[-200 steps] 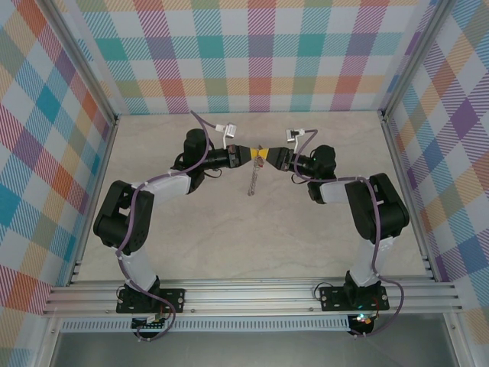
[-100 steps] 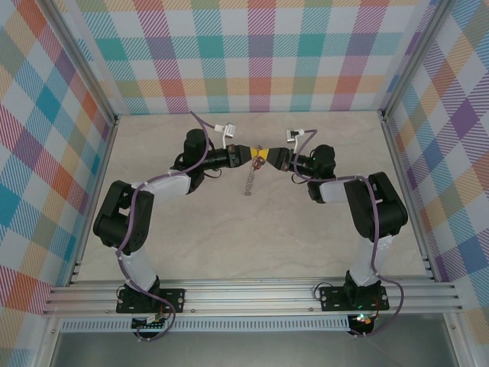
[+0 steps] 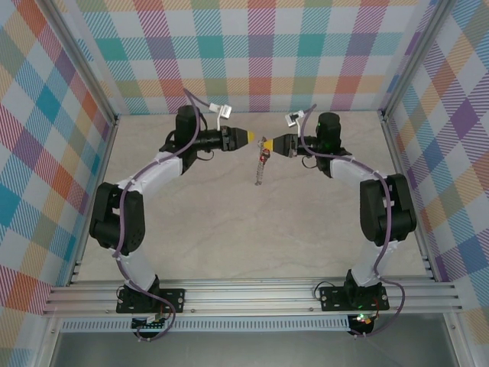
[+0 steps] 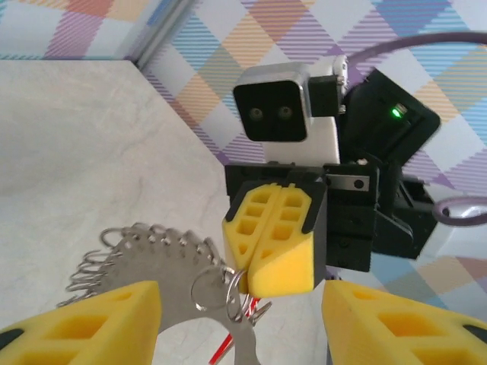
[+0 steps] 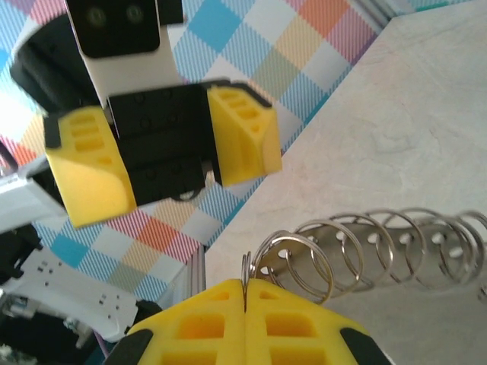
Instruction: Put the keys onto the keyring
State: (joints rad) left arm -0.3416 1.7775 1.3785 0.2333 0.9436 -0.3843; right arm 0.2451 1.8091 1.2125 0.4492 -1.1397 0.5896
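Observation:
My right gripper [image 3: 269, 143] is shut on a small loop of the keyring [image 3: 260, 170], a silver hoop strung with many small loops, which hangs below it over the table. In the right wrist view my right gripper [image 5: 245, 293] pinches a thin loop, and the keyring [image 5: 380, 243] trails off to the right. The key's red head [image 3: 264, 157] hangs just under the pinch. My left gripper [image 3: 248, 138] stands open a little to the left, touching nothing. Seen from the left wrist, my left gripper [image 4: 240, 327] has the keyring [image 4: 144, 262] between its spread fingers, and a red sliver of the key [image 4: 221, 351] shows below.
The pale marble table [image 3: 244, 229] is boxed in by plaid walls [image 3: 252, 53] at the back and both sides. A metal rail [image 3: 244, 294] runs along the near edge by the arm bases.
My left gripper has opened, let go of the keyring and drawn back to the left. Both arms have moved toward the back wall. The keyring now hangs from the right gripper alone.

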